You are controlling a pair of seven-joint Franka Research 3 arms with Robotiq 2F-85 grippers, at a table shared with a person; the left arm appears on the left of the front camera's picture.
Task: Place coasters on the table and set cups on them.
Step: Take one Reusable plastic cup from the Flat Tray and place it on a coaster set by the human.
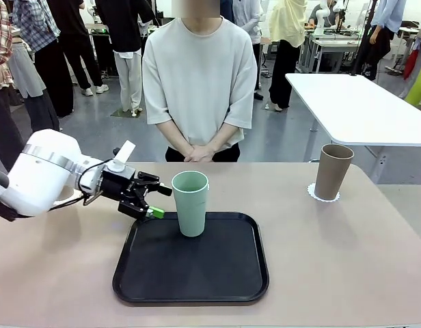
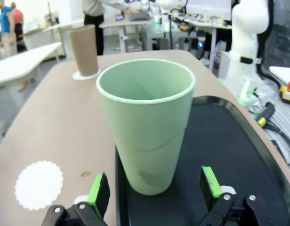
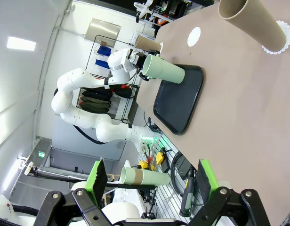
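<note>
A pale mint green cup point(image 1: 190, 203) stands upright on the black tray point(image 1: 217, 273). My left gripper point(image 1: 160, 202) is open at its left side. In the left wrist view the mint cup point(image 2: 147, 136) stands just ahead of the left gripper point(image 2: 154, 188), and neither green pad touches it. A tan-brown cup point(image 1: 332, 171) stands on a white coaster point(image 1: 323, 194) at the table's far right. Another coaster point(image 2: 39, 184) lies bare on the table point(image 1: 347, 260) beside the tray. My right gripper point(image 3: 150, 181) is open. Beyond its fingers and apart from them is another mint cup point(image 3: 144, 176), off the table's edge.
A person point(image 1: 199, 82) stands at the far side with hands clasped. A white rectangular table point(image 1: 361, 102) is behind on the right. The beige tabletop right of the tray is bare up to the tan cup.
</note>
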